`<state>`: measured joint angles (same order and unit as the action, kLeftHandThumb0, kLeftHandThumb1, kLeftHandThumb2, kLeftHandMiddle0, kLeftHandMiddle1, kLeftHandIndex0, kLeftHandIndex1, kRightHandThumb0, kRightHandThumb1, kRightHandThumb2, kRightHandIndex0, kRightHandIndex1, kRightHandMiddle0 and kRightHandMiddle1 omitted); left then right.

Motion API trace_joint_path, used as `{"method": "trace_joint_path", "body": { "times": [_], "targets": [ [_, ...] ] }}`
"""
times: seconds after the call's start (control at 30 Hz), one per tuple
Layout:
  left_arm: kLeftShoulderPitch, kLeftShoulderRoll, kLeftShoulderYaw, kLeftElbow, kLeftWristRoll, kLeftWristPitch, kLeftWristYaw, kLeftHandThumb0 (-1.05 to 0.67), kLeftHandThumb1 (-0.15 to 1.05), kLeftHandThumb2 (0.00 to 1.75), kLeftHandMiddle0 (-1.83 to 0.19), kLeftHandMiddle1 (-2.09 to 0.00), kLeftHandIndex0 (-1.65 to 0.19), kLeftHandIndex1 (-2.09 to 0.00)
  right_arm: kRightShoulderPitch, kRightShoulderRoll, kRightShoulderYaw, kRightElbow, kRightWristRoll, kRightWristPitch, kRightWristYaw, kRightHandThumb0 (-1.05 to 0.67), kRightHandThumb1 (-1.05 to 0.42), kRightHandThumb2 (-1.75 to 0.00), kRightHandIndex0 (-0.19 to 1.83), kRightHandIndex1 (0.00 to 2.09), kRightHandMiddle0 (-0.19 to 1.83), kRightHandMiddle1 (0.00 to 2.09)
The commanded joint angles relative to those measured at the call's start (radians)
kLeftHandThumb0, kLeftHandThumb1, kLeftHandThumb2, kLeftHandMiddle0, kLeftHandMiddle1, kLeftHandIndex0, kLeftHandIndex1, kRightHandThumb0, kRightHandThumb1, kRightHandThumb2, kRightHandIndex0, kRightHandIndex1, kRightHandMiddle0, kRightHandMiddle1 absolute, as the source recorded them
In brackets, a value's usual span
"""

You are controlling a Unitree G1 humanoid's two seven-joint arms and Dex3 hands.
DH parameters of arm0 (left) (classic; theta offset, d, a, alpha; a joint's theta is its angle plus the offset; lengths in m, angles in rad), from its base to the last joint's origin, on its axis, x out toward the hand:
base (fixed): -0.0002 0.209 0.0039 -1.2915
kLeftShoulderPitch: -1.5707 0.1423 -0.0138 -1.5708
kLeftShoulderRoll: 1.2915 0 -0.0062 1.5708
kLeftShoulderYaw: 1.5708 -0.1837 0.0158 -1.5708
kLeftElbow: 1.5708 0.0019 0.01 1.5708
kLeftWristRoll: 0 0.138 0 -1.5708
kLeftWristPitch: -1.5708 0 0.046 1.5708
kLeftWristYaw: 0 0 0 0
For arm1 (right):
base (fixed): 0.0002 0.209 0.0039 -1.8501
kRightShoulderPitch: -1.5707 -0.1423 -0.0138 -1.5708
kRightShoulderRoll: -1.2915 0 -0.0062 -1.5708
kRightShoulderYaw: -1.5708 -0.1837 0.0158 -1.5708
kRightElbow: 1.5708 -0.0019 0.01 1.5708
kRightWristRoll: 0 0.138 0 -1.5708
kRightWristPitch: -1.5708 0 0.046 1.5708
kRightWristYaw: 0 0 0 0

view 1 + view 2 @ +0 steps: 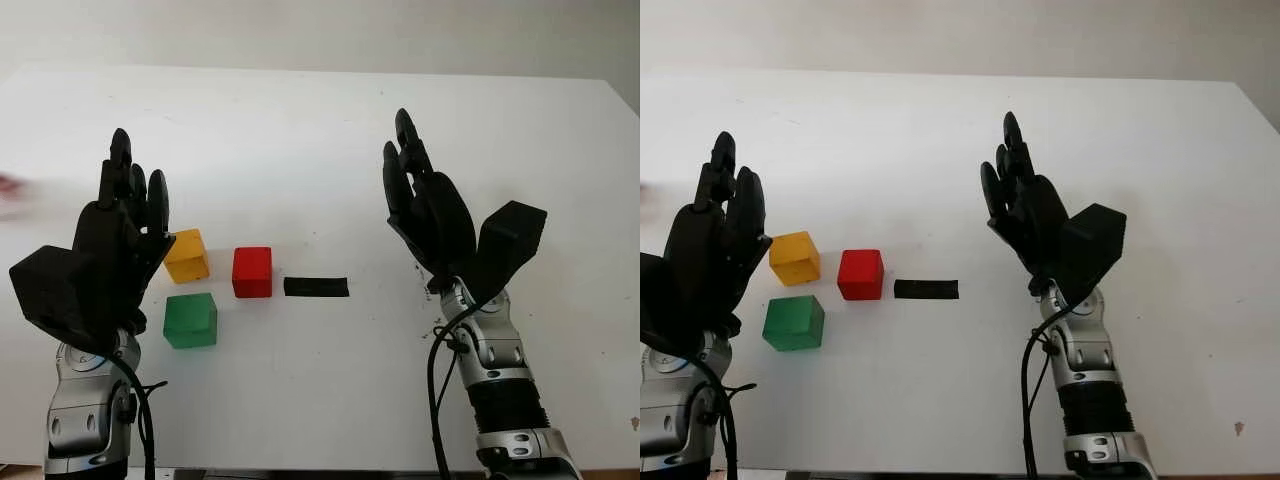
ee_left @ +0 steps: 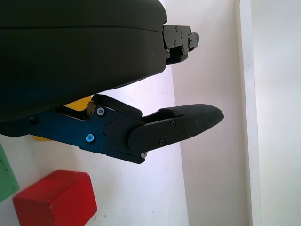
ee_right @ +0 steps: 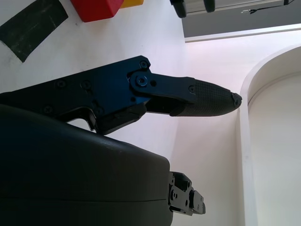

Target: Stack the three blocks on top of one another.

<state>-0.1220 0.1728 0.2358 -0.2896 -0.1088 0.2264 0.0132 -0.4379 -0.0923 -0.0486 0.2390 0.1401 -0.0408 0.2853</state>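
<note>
Three blocks sit apart on the white table (image 1: 320, 130): a yellow block (image 1: 187, 255) at the left, a red block (image 1: 252, 272) to its right, and a green block (image 1: 190, 320) nearer to me, below the yellow one. My left hand (image 1: 125, 215) is open, raised just left of the yellow and green blocks. My right hand (image 1: 415, 195) is open and raised well to the right of the red block. Neither hand holds anything. The red block (image 2: 56, 197) and an edge of the yellow block (image 2: 80, 102) appear in the left wrist view.
A black strip of tape (image 1: 316, 287) lies flat on the table just right of the red block, also seen as a tape strip (image 3: 30, 26) in the right wrist view. The table's far edge meets a pale wall.
</note>
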Motion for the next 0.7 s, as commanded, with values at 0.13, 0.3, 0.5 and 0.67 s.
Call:
{"method": "trace_joint_path", "body": {
  "times": [0.13,0.3,0.5,0.67],
  "targets": [
    [0.017,0.005,0.008,-0.029,-0.005,0.014,-0.01,-0.65,1.05,0.63,0.11,-0.05,0.11,-0.05,0.004,-0.005,0.004,-0.013,0.0,-0.001,-0.001,-0.75,-1.05,-0.55,-0.19,0.0,-0.19,0.0],
    [-0.006,0.015,0.006,-0.004,0.014,0.014,-0.007,-0.64,1.05,0.62,0.1,-0.06,0.09,-0.06,-0.006,0.0,0.007,0.016,-0.001,-0.007,-0.002,-0.74,-1.05,-0.55,-0.19,0.0,-0.19,0.0],
    [0.001,0.127,-0.07,-0.06,0.277,-0.02,0.028,-0.61,1.05,0.5,-0.07,-0.11,-0.06,-0.13,-0.009,-0.001,0.003,0.015,-0.002,-0.014,-0.008,-0.76,-1.05,-0.55,-0.19,0.0,-0.19,0.0],
    [-0.022,0.313,-0.127,-0.193,0.487,0.048,-0.125,-0.62,1.05,0.16,-0.17,-0.09,-0.27,-0.22,-0.002,-0.003,0.004,0.003,-0.002,-0.018,-0.011,-0.77,-1.05,-0.52,-0.19,0.0,-0.19,0.0]
  ]
}}
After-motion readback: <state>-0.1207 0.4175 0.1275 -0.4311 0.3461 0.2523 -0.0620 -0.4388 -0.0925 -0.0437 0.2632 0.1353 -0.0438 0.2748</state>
